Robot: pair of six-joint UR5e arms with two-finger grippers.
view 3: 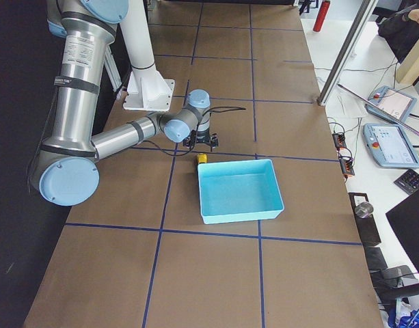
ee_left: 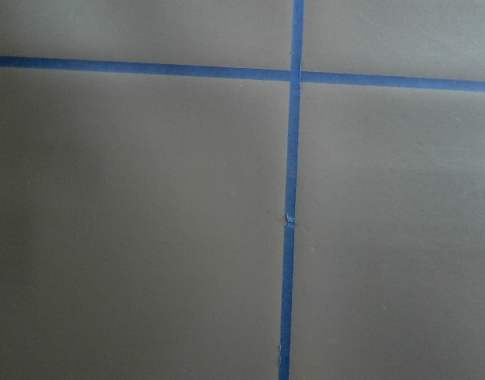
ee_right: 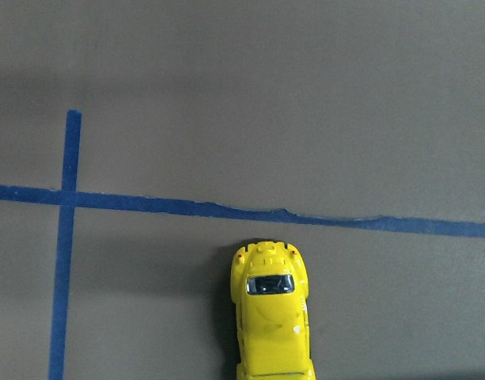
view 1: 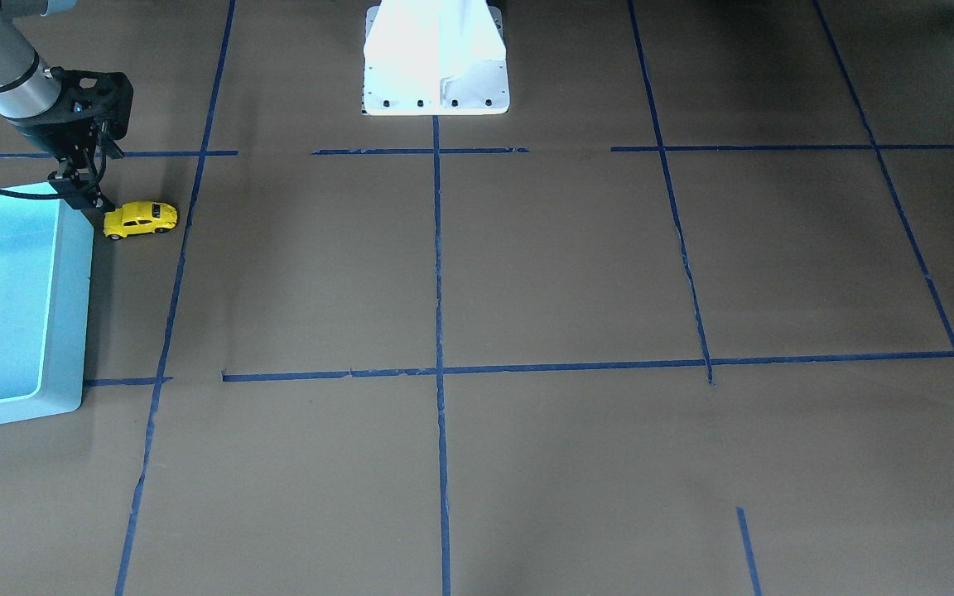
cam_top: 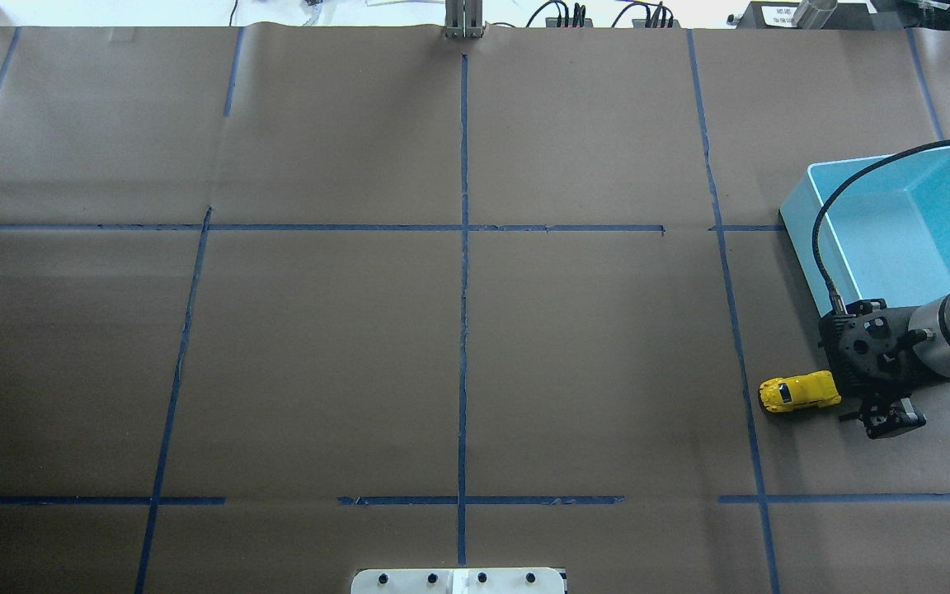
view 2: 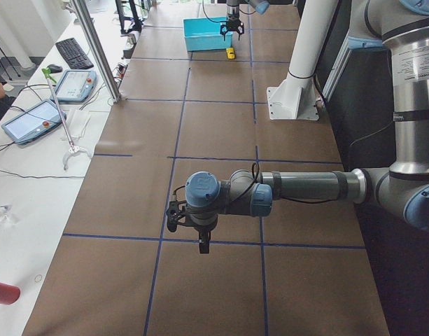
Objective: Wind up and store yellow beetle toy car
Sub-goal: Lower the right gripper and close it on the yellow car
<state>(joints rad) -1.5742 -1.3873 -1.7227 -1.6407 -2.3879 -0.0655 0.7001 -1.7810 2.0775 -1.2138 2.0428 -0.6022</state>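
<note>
The yellow beetle toy car stands on its wheels on the brown paper, just off the corner of the turquoise bin. It also shows in the overhead view and at the bottom of the right wrist view, next to a blue tape line. My right gripper hangs beside the car's end nearest the bin, jaws apart and empty; it shows in the overhead view too. My left gripper shows only in the left side view, low over bare paper; it is open and empty.
The turquoise bin is empty and lies at the table's right end. The white robot base stands at the middle of the near edge. Blue tape lines cross the paper. The left wrist view holds only paper and tape.
</note>
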